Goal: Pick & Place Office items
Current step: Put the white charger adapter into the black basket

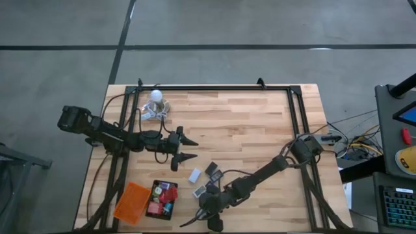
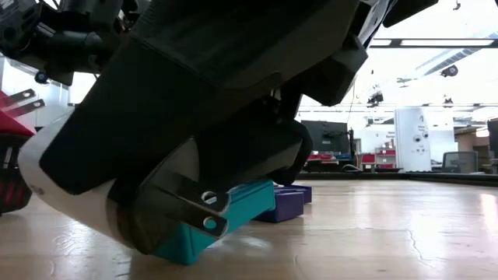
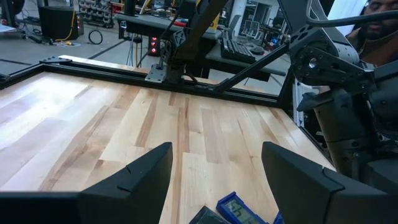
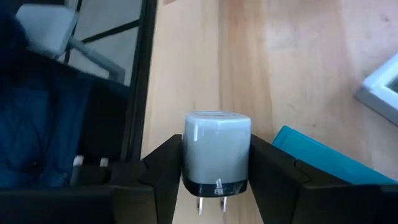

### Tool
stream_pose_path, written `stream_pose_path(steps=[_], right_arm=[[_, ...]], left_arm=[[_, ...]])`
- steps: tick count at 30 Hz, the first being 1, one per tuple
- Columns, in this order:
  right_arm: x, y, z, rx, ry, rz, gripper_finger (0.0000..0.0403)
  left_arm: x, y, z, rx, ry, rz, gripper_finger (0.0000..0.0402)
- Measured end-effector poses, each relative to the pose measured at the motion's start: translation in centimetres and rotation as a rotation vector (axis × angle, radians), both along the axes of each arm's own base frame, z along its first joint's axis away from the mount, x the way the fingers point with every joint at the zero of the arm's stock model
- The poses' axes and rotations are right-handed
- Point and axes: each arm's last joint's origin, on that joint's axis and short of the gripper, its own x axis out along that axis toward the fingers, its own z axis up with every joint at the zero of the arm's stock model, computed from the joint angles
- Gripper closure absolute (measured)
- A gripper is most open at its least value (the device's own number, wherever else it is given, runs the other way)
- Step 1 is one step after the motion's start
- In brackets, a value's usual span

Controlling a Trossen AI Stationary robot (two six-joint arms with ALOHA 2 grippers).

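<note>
My right gripper (image 4: pixel 217 180) is shut on a white plug block (image 4: pixel 217 143) with two metal prongs, low over the table's near edge (image 1: pixel 211 218). In the low view the block (image 2: pixel 74 194) shows at the lower left. A teal piece (image 2: pixel 233 210) and a purple piece (image 2: pixel 284 204) lie flat on the wood behind it. More small pieces, white (image 1: pixel 195 174) and black (image 1: pixel 212 170), lie mid-table. My left gripper (image 1: pixel 194 148) hangs open over bare wood, left of the table's centre. My right gripper pinches the white plug block by its two opposite side faces (image 4: pixel 186 162), one finger (image 4: pixel 163 171) on each side. The prongs (image 2: pixel 204 211) stick out of the dark end face, toward the wrist. The block sits tilted in the hold, its lower corner close to the table.
An orange tray (image 1: pixel 132 201) and a black tray (image 1: pixel 161 209) holding several small pieces sit at the near left. A white bulb with a coiled cord (image 1: pixel 156 99) lies far left. A black frame (image 1: pixel 214 88) runs along the table's edges. A person shows beyond the table in the left wrist view.
</note>
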Motion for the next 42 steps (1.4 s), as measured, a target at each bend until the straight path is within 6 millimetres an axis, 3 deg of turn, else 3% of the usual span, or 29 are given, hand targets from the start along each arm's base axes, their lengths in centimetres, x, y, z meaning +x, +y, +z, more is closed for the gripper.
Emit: stream_pose_path(steps=[16, 25, 30, 39, 42], right_arm=[[0.2, -0.1, 0.0, 0.003, -0.016, -0.054, 0.0194], [0.5, 0.1, 0.7, -0.054, -0.071, 0.026, 0.0192], [0.2, -0.3, 3.6, -0.06, -0.127, 0.018, 0.0192], [-1.5, -0.7, 9.2, -0.269, -0.323, -0.011, 0.0193], [-1.8, -0.6, 9.9, -0.321, -0.36, 0.019, 0.0193]], left_arm=[[0.0, 0.0, 0.0, 0.0, 0.0, 0.001, 0.0149], [0.0, 0.0, 0.0, -0.005, 0.0, 0.001, 0.0149], [0.0, 0.0, 0.0, -0.022, 0.002, 0.004, 0.0149], [0.0, 0.0, -0.2, -0.037, 0.029, 0.005, 0.0149], [0.0, 0.0, -0.3, -0.041, 0.035, 0.005, 0.0149]])
